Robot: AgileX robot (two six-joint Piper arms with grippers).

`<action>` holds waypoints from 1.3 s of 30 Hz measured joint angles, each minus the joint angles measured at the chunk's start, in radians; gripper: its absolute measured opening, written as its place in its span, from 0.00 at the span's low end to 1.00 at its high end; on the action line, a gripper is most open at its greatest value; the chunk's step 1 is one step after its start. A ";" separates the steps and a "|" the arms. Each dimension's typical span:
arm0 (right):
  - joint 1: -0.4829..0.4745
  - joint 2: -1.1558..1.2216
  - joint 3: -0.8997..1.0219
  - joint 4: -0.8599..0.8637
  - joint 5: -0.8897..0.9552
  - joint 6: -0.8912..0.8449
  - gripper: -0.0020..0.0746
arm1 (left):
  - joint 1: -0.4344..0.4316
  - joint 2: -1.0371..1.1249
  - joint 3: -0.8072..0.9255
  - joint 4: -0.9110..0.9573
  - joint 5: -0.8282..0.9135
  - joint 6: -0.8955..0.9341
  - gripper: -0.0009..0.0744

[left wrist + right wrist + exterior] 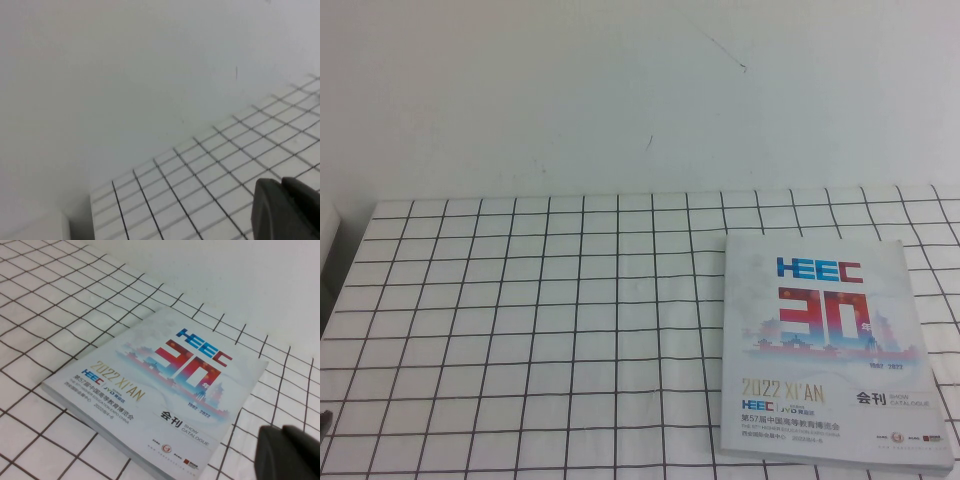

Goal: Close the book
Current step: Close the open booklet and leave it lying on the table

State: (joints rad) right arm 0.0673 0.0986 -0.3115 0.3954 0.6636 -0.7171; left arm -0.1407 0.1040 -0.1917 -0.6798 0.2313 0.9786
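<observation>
One closed book [832, 350], cover up, lower right on the tabletop [520, 320].
My left gripper [286, 205] hangs over bare tabletop, right gripper [289, 452] near the book; whether their jaws are open, I cannot tell.

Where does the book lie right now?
High view: the closed book lies on the table's near right corner. The right tool hovers near it; the left tool is over the left side.

left gripper [285, 205] over open grid cloth [200, 175], right gripper [286, 452] beside flat book [160, 385]

Grid-cloth table [520, 300], closed book [832, 350] lying flat
</observation>
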 joint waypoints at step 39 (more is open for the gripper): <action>0.000 0.000 0.000 0.009 0.000 0.000 0.02 | 0.017 -0.116 0.204 0.626 0.107 -1.130 0.01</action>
State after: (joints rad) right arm 0.0673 0.0986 -0.3115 0.4045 0.6636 -0.7171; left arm -0.1241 -0.0118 0.0123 -0.0538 0.3383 -0.1510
